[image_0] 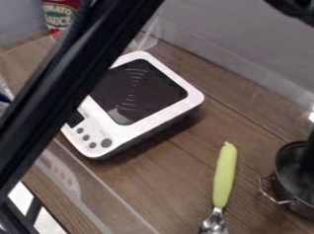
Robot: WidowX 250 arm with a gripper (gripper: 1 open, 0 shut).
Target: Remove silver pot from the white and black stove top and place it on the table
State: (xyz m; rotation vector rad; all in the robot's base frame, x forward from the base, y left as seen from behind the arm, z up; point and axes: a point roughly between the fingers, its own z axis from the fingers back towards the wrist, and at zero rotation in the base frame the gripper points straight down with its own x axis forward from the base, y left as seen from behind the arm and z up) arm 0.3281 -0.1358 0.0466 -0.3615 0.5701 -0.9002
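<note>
The silver pot [290, 198] stands on the brown table [171, 159] at the right edge of the view, partly cut off. It is well apart from the white and black stove top [131, 100], whose black cooking surface is bare. A dark part of my gripper [308, 157] reaches down into or just over the pot. Most of the gripper lies outside the frame, so its jaws do not show.
A green-handled metal spoon [221, 187] lies between the stove top and the pot. A red can [57, 10] stands at the back left. A thick black bar [69, 75] crosses the left foreground diagonally. A transparent wall backs the table.
</note>
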